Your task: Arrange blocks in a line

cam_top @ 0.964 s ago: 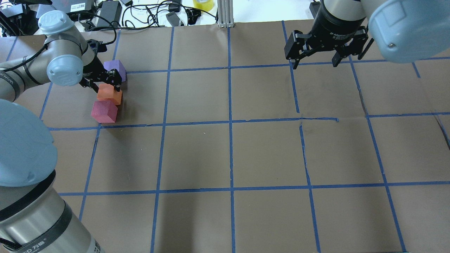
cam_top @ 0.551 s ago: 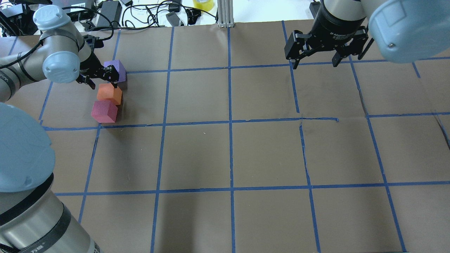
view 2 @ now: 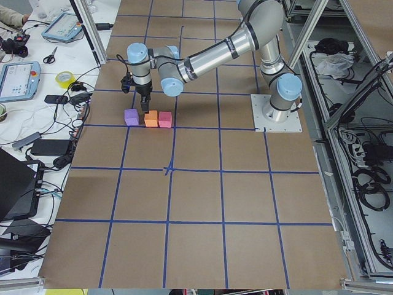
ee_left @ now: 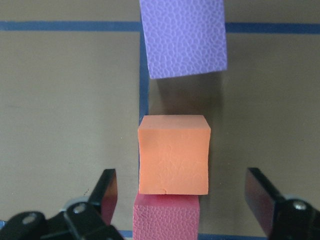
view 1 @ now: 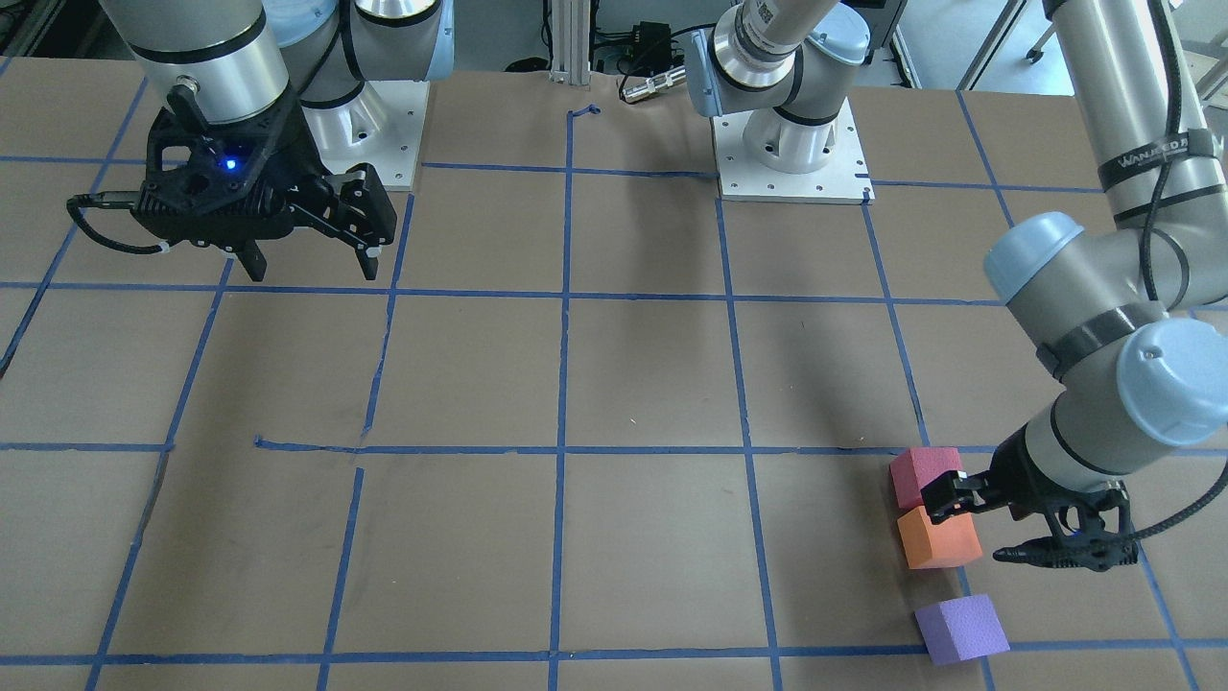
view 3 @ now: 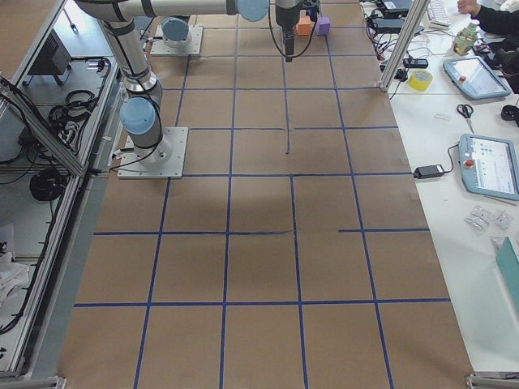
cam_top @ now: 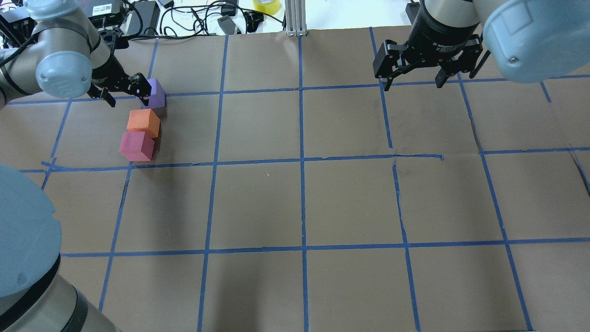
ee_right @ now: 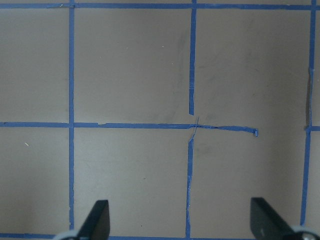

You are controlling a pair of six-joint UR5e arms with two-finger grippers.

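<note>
Three foam blocks stand in a row at the table's left: the purple block (cam_top: 156, 94), the orange block (cam_top: 144, 121) and the pinkish-red block (cam_top: 136, 146). Orange touches pinkish-red, and a small gap separates it from purple. In the left wrist view the purple (ee_left: 182, 37), orange (ee_left: 173, 154) and pinkish-red (ee_left: 166, 217) blocks line up between the spread fingers (ee_left: 106, 192). My left gripper (cam_top: 125, 93) is open and empty, raised above the row. My right gripper (cam_top: 413, 83) is open and empty at the far right, and its wrist view shows only table.
The table is brown paper with a grid of blue tape lines (cam_top: 302, 159). Cables, power bricks and a yellow tape roll (cam_top: 266, 5) lie beyond the far edge. A metal post (cam_top: 295, 18) stands at the far edge's middle.
My left gripper has pulled up and back from the orange block toward the far left. The three blocks stay in place. The right arm has not moved.
</note>
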